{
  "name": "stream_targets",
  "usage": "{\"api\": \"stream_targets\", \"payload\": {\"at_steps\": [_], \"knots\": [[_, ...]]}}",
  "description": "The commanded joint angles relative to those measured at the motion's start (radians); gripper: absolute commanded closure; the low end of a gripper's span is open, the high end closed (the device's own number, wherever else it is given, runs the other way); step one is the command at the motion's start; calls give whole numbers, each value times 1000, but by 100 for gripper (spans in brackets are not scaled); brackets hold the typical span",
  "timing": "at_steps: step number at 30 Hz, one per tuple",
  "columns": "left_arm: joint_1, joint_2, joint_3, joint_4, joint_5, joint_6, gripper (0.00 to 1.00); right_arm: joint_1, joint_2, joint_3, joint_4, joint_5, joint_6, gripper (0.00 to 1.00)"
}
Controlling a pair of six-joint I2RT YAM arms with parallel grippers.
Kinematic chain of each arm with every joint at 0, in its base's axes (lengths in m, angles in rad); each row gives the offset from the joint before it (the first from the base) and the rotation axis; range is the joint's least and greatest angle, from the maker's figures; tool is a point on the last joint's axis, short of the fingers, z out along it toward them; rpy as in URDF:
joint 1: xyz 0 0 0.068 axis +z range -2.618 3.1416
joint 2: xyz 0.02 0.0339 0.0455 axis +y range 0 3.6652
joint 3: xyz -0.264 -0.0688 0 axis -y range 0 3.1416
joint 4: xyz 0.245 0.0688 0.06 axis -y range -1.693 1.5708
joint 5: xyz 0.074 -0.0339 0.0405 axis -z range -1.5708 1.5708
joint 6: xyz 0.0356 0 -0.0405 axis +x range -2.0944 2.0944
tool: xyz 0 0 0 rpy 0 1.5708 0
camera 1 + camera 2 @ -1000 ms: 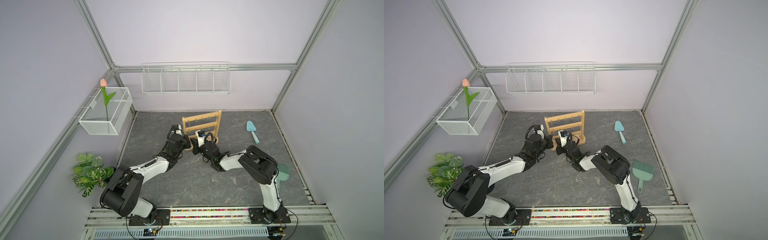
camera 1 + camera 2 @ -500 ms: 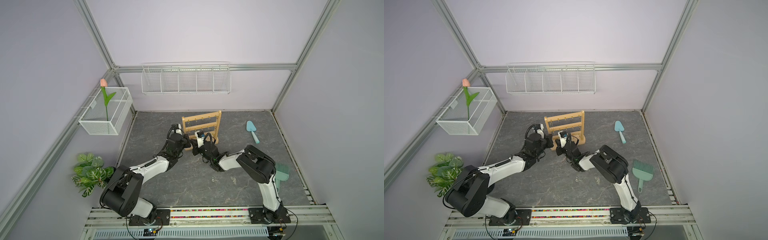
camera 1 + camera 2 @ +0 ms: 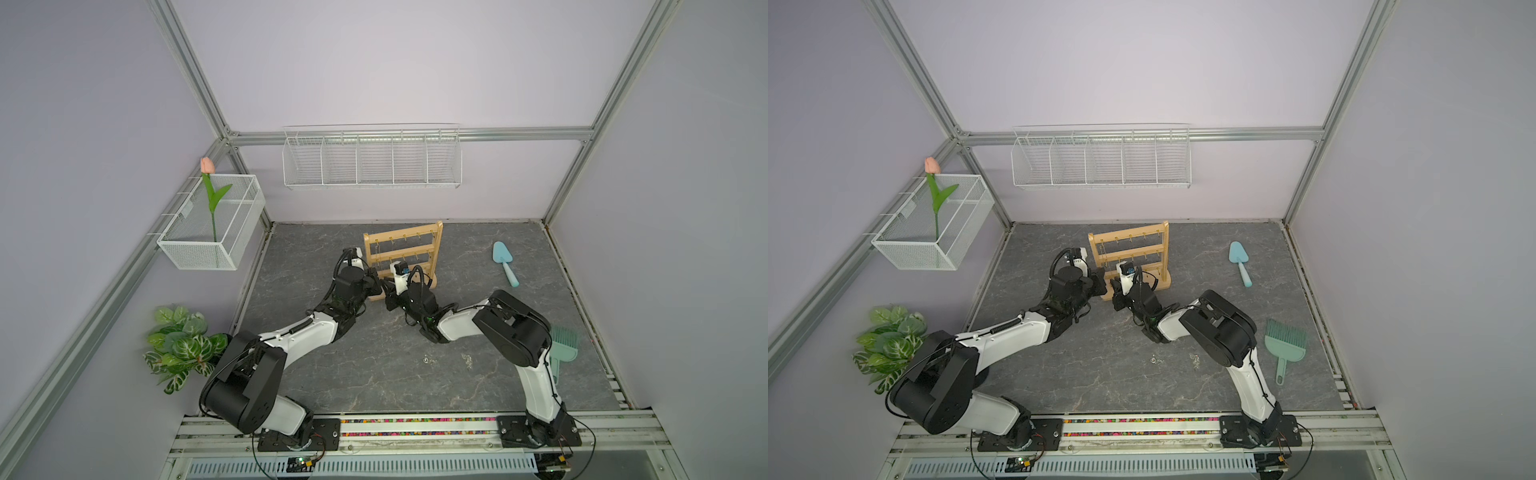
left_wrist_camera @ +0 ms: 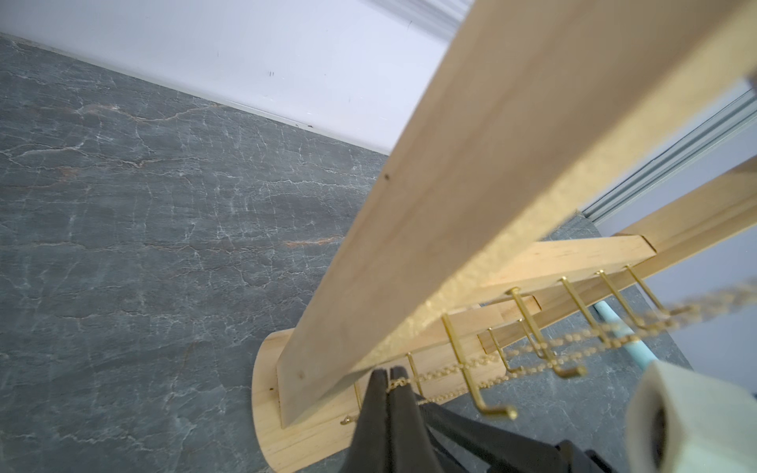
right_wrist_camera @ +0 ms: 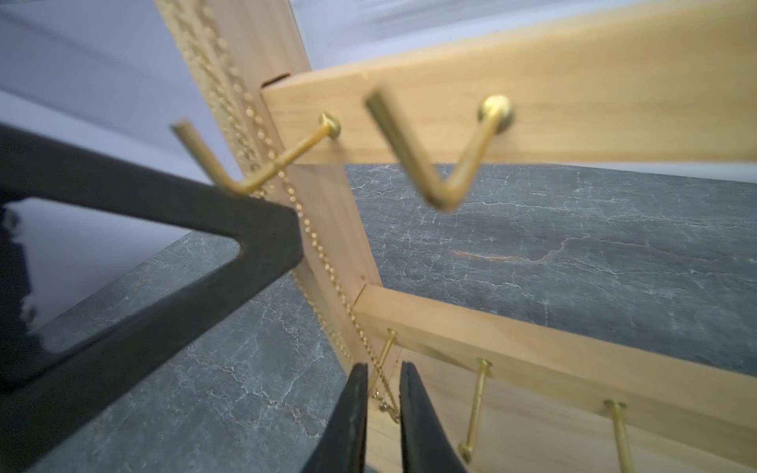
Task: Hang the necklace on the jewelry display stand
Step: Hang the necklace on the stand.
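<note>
Stand [image 3: 402, 253]: apart from back wall, open floor between.
Necklace [image 5: 323, 262]: draped over stand's hook [image 5: 303, 143].
Left gripper [image 4: 387, 379]: clamped on necklace.
Right gripper [image 5: 383, 393]: slightly parted, necklace loose between.
Basket [image 3: 195, 257]: holds tulip [image 3: 207, 165].

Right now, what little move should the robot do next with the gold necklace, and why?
Probably open the right gripper wider and ease it back. The thin gold chain necklace already lies over a small gold hook on the light wooden jewelry display stand, and it runs between the right jaws, which stand slightly apart. The left gripper pinches it too.
</note>
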Motion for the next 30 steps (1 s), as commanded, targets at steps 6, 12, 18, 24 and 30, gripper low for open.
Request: {"api": "stream_targets", "payload": {"at_steps": [6, 12, 18, 24, 30], "knots": [[-2, -49, -8, 1, -6, -14, 90, 2, -28, -18, 30, 4, -14, 73], [-2, -77, -27, -11, -5, -23, 84, 2, -54, -40, 33, 14, -20, 67], [-3, -113, -40, -32, -11, -29, 83, 5, -83, -66, 48, 16, -26, 66], [-11, -158, -41, -80, -39, -50, 82, 7, -123, -88, 47, 10, -43, 60], [-13, -200, -47, -111, -63, -60, 82, 9, -151, -100, 44, 5, -55, 57]]}}
